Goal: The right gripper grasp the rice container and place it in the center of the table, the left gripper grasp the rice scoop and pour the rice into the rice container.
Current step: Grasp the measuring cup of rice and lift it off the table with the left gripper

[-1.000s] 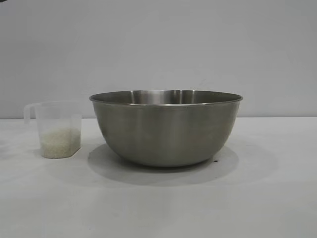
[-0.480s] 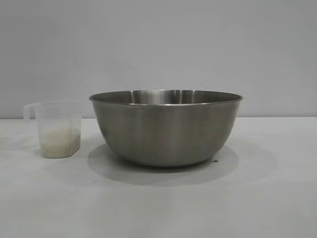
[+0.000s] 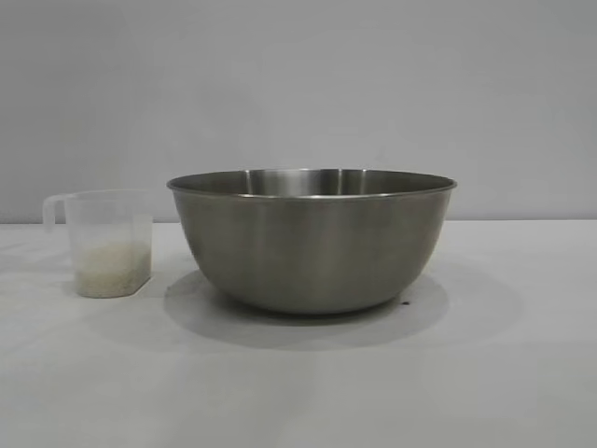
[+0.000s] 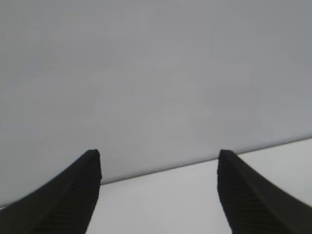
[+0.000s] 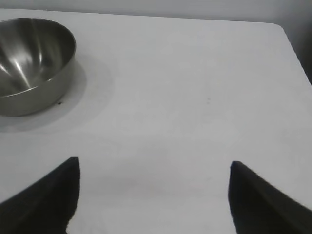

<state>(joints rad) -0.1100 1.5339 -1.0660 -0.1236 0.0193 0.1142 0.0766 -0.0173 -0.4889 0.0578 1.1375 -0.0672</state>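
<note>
Plain grey wall (image 3: 298, 84) behind, unmarked. Soft, even light from above; faint, blurred shadows on the white surface.

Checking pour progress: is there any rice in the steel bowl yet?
No; in the right wrist view the rice container shows only bare steel inside, and the rice sits in the rice scoop.

Soft, even overhead light; the bowl (image 3: 312, 241) casts a faint round shadow on the counter (image 3: 485, 373); mild glare inside it; wrist views slightly blurred.
</note>
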